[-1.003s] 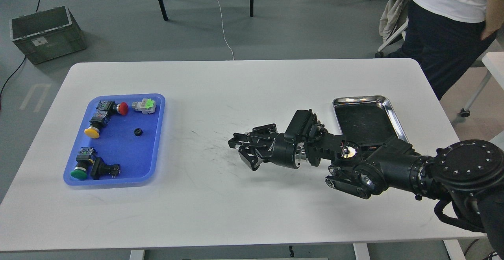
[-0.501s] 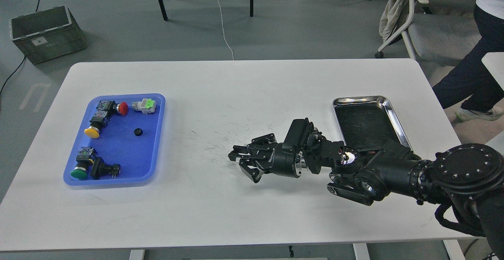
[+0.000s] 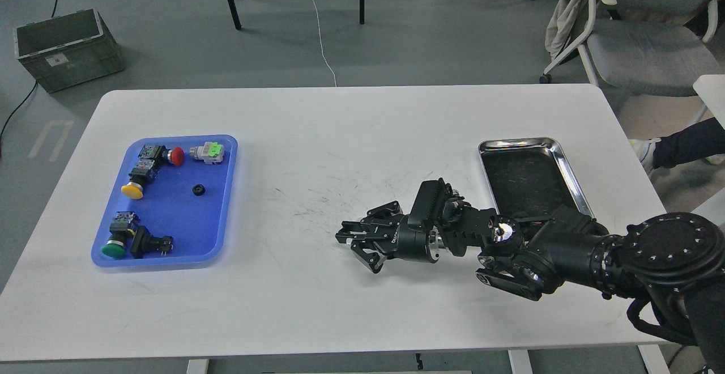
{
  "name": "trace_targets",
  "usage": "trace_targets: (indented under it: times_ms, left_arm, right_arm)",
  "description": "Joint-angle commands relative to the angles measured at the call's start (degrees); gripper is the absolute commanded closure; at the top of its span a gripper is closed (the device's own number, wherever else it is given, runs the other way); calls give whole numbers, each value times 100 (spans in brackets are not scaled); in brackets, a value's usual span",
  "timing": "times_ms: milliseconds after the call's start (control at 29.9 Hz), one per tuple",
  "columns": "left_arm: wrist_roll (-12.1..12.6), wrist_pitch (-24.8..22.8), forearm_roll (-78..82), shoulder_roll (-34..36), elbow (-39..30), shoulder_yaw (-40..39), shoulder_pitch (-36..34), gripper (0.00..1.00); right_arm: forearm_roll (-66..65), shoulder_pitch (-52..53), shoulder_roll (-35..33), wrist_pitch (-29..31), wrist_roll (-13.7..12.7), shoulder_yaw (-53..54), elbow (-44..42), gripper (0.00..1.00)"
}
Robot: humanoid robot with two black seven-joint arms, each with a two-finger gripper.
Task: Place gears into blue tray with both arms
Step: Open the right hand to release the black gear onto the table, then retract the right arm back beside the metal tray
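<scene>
A single small black gear (image 3: 198,190) lies inside the blue tray (image 3: 181,224) at the table's left, among several push-button switches with red (image 3: 177,156), yellow (image 3: 132,191) and green (image 3: 113,248) caps. My right arm reaches in from the lower right, and its gripper (image 3: 355,251) hovers low over the bare middle of the table, far right of the tray. Its fingers are nearly closed, with nothing between them. My left arm is out of view.
A shiny steel tray (image 3: 562,161) with a dark inside sits at the right, partly behind my right arm. Beyond the table there is a grey crate (image 3: 67,48) on the floor at the left and a chair (image 3: 634,39) at the right.
My right gripper has drawn back a little toward the near right, still nearly closed. The person standing at the far right has moved mostly out of view. The tray's contents have not moved.
</scene>
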Motion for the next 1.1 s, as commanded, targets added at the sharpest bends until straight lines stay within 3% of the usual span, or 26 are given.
trace_targets:
  times_ms: [0, 234, 568, 969, 1070]
  left_arm:
    - [0, 8, -6, 14, -88, 0, -6, 2]
    - [0, 8, 3, 84, -97, 9, -24, 2]
    - [0, -18, 12, 198, -114, 26, -15, 2]
    - [0, -27, 100, 401, -484, 123, 73, 2]
    - [0, -27, 108, 427, -623, 158, 90, 2]
  right_arm:
    - [44, 2, 0, -8, 0, 25, -1, 74]
    - [491, 2, 0, 18, -49, 508, -62, 23]
    - [1739, 29, 0, 18, -163, 675, -343, 13]
    - [4077, 328, 0, 18, -207, 1220, -282, 8]
    - [4368, 354, -289, 62, -216, 1694, -273, 6]
